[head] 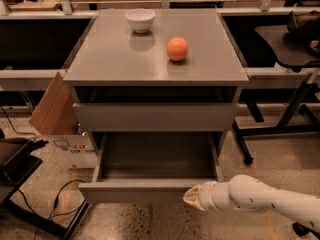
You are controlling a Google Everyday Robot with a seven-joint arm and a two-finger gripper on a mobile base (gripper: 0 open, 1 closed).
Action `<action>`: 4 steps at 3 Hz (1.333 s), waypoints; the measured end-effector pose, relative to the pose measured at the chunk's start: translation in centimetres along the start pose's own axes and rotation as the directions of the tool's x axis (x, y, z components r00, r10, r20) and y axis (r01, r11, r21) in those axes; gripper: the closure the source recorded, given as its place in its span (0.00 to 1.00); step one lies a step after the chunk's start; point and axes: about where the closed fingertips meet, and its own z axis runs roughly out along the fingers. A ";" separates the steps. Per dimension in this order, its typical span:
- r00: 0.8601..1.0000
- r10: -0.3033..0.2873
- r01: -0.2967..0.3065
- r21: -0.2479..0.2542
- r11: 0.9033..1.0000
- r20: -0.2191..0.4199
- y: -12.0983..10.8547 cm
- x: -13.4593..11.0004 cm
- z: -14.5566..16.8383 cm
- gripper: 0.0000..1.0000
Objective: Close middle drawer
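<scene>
The middle drawer (135, 190) is pulled out of the grey cabinet (100, 74), and its deep grey box is open and empty. Its flat front faces me low in the view. My gripper (192, 196) comes in from the lower right on a white arm (265, 201). Its cream fingers are together in one point that touches the right part of the drawer's front. The drawer front above it (155, 116) is nearly flush with the cabinet.
An orange (177, 49) and a white bowl (140, 20) sit on the cabinet top. A cardboard box (55, 111) leans at the cabinet's left. Cables (55, 209) lie on the floor at lower left. A black chair base (280, 129) stands at the right.
</scene>
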 end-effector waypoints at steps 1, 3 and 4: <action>1.000 0.000 0.000 -0.004 1.000 0.001 0.0 0.0 0.2 1.00; 1.000 -0.010 0.010 0.013 1.000 0.010 -3.4 0.0 2.3 1.00; 1.000 -0.014 0.014 0.035 0.999 0.002 -7.1 -0.5 3.3 1.00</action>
